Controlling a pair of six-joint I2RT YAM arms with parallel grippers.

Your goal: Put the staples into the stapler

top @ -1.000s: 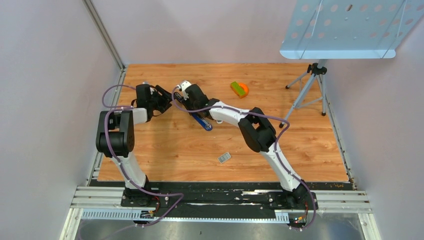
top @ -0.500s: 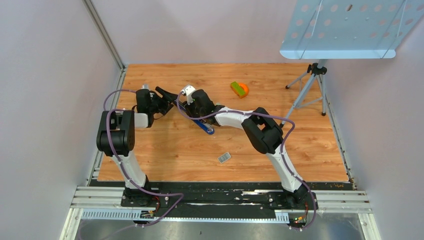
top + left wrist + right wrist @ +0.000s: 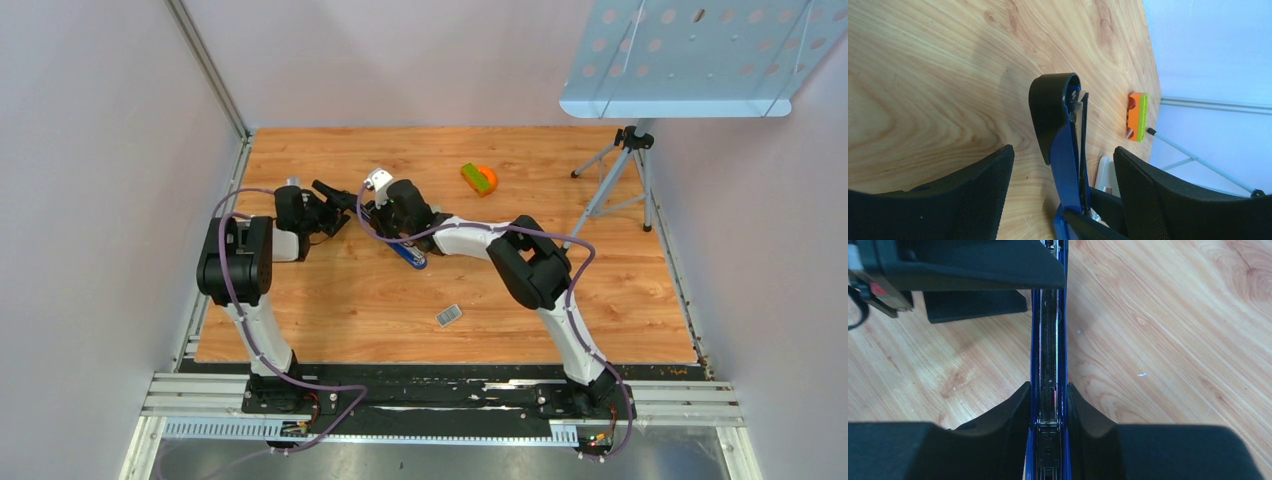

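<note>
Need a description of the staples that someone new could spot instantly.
Take the wooden table and look at its near half, roughly midway between the two arms. The staples lie alone there on bare wood, nearer than the blue stapler. They're a tiny silvery-grey ribbed block, unlike the long blue stapler or the orange-and-green block at the far side.

site: robot lab cell | cues: aluminium rail (image 3: 190,395), tripod (image 3: 612,180) (plain walls (image 3: 90,200))

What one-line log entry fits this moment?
right hand: shut on stapler | left hand: open | staples: on table
</note>
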